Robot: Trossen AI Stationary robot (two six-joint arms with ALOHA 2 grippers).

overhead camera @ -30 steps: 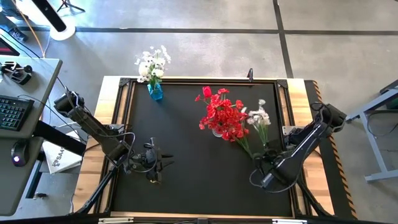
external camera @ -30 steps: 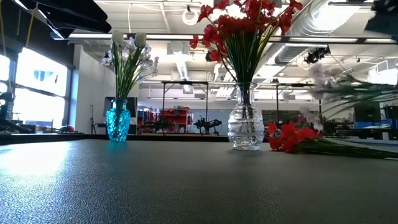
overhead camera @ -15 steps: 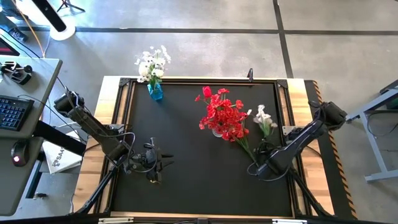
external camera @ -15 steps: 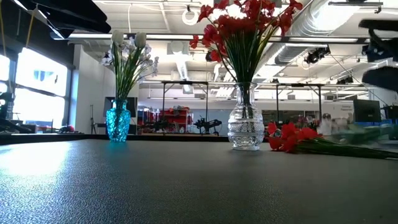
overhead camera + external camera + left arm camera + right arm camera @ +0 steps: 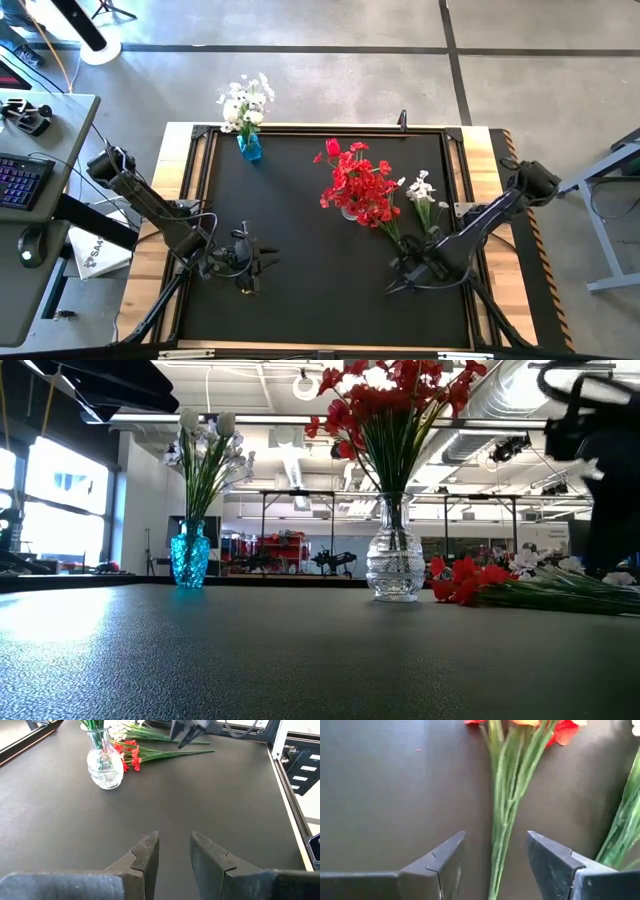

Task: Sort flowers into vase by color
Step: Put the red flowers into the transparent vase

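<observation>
Flowers [image 5: 390, 225] (red, white) on black table [image 5: 300, 290]

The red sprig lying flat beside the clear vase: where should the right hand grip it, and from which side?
Probably on the bare green stem, well below the blossoms, coming straight down. The red sprig lies flat on the table, and the open right hand already has one finger on each side of the stem.

I see my right gripper [image 5: 397, 281] low over the table's right side, fingers spread apart; my left gripper [image 5: 262, 266] waits left of centre, slightly parted.
</observation>
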